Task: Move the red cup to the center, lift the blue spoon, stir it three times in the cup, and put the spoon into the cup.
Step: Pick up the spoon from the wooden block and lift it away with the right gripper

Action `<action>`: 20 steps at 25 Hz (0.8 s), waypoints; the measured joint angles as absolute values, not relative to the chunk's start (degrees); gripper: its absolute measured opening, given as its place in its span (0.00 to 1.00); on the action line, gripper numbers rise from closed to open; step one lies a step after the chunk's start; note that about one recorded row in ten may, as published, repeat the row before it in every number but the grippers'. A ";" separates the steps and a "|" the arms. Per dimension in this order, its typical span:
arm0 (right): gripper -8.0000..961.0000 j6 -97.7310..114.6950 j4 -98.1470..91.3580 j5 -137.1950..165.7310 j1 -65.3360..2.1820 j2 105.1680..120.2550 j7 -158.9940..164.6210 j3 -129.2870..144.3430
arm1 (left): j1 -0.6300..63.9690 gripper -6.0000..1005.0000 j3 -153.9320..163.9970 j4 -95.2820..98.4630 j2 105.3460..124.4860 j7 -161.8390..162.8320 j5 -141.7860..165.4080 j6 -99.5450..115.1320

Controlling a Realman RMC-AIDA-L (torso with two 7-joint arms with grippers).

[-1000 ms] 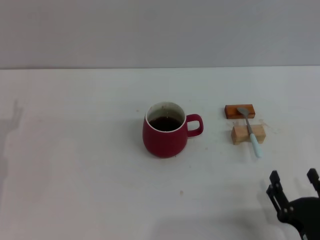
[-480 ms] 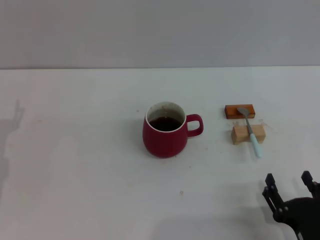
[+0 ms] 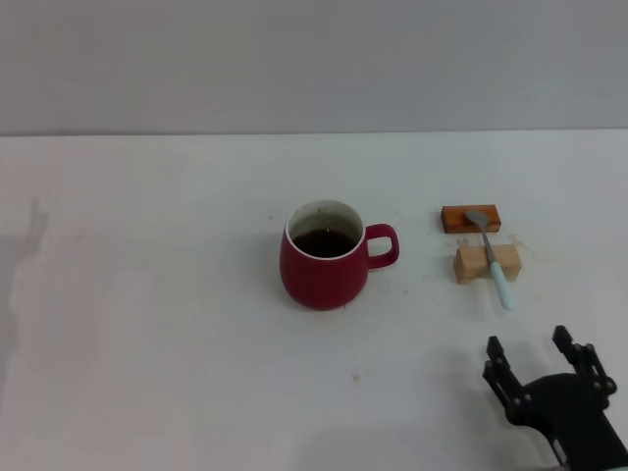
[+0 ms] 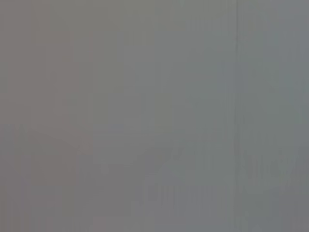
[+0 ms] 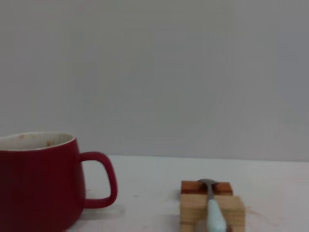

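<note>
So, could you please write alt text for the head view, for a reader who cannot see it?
A red cup of dark liquid stands mid-table, handle toward a blue spoon lying across two small wooden blocks. The right gripper, open and empty, hovers at the near right corner of the white table; no left arm shows.

The right end effector (image 3: 538, 351) hangs low at the near right edge of the head view, just above the desk (image 3: 147, 324). Its two black fingers (image 3: 498, 359) point away from the robot and stand apart, holding nothing. The left arm does not show in the head view.
</note>
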State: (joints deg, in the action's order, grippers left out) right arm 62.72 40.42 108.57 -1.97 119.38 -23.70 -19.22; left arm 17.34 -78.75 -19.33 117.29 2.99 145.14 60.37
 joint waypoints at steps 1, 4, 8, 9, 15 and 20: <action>0.82 62.34 40.29 108.20 -2.39 119.40 -23.67 -19.04 | 17.27 0.84 -78.79 -19.33 117.31 2.99 145.13 60.46; 0.82 61.38 39.90 107.74 -3.60 119.47 -23.56 -18.88 | 17.20 0.84 -78.84 -19.28 117.24 2.99 145.10 60.72; 0.82 60.65 39.59 107.24 -4.98 119.47 -23.55 -18.91 | 17.34 0.84 -78.84 -18.94 117.17 2.99 145.10 61.00; 0.82 60.57 39.55 107.16 -5.24 119.45 -23.54 -18.99 | 17.43 0.84 -78.84 -18.80 117.17 2.99 145.10 61.13; 0.82 60.44 39.11 107.05 -6.51 119.44 -23.51 -19.50 | 17.68 0.84 -78.84 -18.63 117.22 2.99 145.10 61.43; 0.82 60.27 38.98 104.54 -8.10 119.33 -23.44 -19.09 | 17.70 0.84 -78.84 -18.63 117.26 2.99 145.10 61.58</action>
State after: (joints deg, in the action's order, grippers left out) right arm 60.27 38.98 104.54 -8.10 119.33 -23.44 -19.09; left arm 17.70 -78.84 -18.63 117.26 2.99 145.10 61.58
